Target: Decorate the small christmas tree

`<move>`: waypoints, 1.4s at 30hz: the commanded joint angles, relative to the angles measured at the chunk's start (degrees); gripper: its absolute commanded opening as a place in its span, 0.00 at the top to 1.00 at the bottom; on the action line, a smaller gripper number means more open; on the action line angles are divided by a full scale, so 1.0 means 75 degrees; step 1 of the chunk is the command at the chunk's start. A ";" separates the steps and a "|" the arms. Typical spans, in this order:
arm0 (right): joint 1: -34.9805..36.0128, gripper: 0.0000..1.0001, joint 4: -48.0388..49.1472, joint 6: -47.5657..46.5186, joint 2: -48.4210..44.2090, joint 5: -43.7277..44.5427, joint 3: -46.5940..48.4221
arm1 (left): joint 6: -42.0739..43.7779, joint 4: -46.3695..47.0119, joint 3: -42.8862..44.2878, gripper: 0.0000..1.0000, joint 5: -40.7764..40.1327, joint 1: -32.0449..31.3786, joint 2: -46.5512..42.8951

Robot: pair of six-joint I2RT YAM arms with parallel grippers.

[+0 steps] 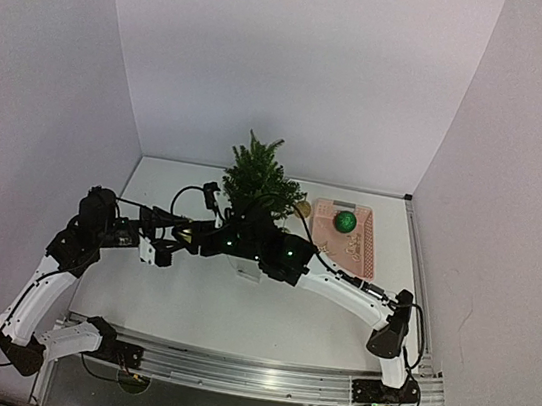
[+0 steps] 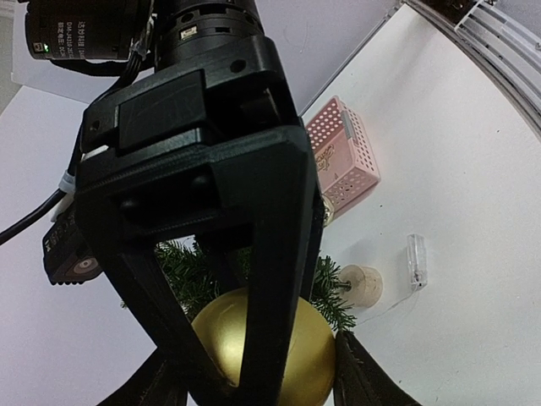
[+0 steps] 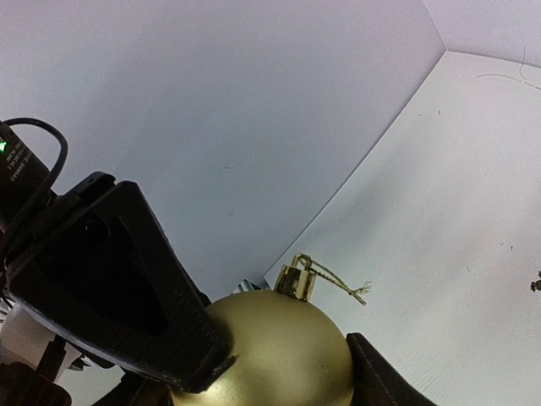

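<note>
Bench (image 1: 188, 292): white, walled; tree (image 1: 255, 176) stands back centre, basket (image 1: 357, 251) beside it.
Left wrist: left pincer (image 2: 262, 381) closed on gold ball (image 2: 311, 355), tree just behind.
Right wrist: right pincer (image 3: 279, 372) flanks that gold ball; grip I cannot tell.
Progress: I judge early; gold ball not yet hung, green ball (image 1: 346, 221) waits in basket.

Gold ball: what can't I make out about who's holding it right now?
1. Top view: the gold ball is hidden under the meeting arms.
2. Left wrist: the right gripper covers the ball's middle, and the bottom edge cuts off the left gripper, so the jaws' contact is unseen.
3. Right wrist: the bottom edge crops the ball; which jaws press it can't be told.
</note>
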 commanded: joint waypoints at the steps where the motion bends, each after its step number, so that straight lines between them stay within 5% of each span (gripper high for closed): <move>1: 0.0004 0.30 0.0242 -0.0309 -0.0385 -0.0012 -0.0142 | -0.0533 0.0010 0.0441 0.98 -0.0158 -0.0035 0.0129; 15: -0.0091 0.13 0.0254 -0.0840 -0.1208 0.0090 -0.0678 | -0.2164 0.0370 0.0370 1.00 -0.0751 -0.0027 0.0192; 22: -0.0104 0.12 0.0254 -0.1765 -0.2322 -0.0186 -0.1538 | -0.6422 0.0616 0.1442 1.00 -0.2181 0.0009 0.1038; 32: -0.0148 0.27 0.0523 -0.2069 -0.3411 0.1157 -0.3208 | -1.2656 0.1046 0.2021 1.00 -0.1537 0.0543 0.1198; 38: -0.0145 0.32 0.1826 -0.2253 -0.2705 0.1012 -0.3128 | -1.4737 0.2427 0.1754 1.00 -0.0988 0.1006 0.1044; 42: -0.0153 0.33 0.2236 -0.2181 -0.1844 0.0696 -0.2233 | -1.5101 0.3138 0.1425 1.00 -0.0366 0.1025 0.0913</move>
